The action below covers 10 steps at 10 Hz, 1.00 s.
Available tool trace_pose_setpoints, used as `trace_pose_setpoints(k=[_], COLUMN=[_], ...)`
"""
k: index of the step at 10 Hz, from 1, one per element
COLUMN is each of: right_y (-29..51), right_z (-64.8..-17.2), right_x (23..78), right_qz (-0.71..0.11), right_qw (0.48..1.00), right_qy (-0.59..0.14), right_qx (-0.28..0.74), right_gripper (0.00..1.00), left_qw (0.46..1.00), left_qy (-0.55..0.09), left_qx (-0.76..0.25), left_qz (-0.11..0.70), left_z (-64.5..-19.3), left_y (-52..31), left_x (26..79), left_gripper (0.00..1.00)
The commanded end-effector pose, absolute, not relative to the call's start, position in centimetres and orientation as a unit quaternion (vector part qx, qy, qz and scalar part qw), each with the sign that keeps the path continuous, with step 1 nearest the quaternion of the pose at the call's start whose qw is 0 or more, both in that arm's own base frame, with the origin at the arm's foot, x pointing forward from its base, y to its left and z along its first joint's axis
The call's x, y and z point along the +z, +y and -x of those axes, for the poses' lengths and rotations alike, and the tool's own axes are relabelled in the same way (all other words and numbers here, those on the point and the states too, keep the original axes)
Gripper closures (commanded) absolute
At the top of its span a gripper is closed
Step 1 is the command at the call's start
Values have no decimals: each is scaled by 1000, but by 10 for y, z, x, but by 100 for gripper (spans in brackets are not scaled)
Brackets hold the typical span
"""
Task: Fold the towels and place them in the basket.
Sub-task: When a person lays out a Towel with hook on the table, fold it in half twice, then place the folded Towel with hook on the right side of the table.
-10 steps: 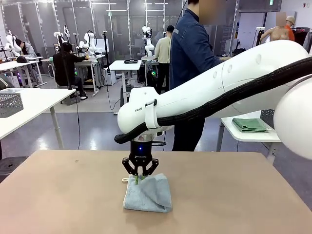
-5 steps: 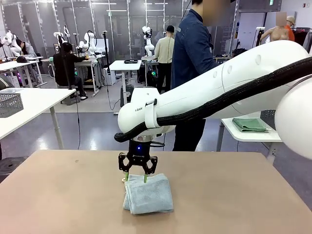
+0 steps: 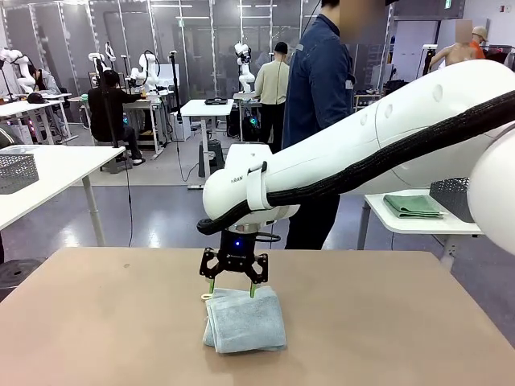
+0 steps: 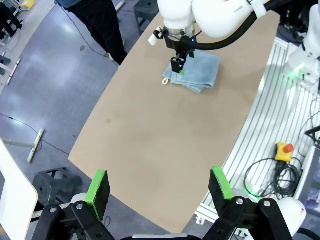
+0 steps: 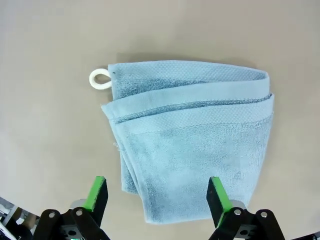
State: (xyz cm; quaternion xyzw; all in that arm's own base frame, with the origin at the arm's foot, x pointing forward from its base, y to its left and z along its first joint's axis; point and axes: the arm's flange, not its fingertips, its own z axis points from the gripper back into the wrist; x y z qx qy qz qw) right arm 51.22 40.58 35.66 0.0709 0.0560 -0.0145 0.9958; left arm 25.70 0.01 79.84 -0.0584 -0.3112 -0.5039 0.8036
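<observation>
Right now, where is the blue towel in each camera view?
Front view: blue towel low centre, just below the right gripper.
Left wrist view: blue towel upper centre, far off on the table.
Right wrist view: blue towel mid-picture, close up.
Shared landmark: its white loop at one corner.

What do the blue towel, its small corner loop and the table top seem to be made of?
Blue towel: terry cloth, probably cotton; matte, with fuzzy pile and a flatter woven band near the edge. Corner loop: white, smooth, perhaps cord or soft plastic; unclear which. Table top: tan, smooth, matte, likely laminate; no wood grain shows.
</observation>
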Motion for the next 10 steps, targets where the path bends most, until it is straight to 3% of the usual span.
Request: trace_pose_setpoints(k=[1,10], right_y=[412,412], right_z=[-510,-510], right_x=[358,358], right_qz=[-73,-73], right_qw=[996,996], right_qy=[57,57], right_qx=[-19,-19], right_gripper=[0,0], left_qw=[803,803], left_qy=[-313,-313], left_qx=[-503,-503], left_qz=[57,57], left_z=[-257,-257], left_y=[-1,-1], left_x=[797,797], left_gripper=[0,0])
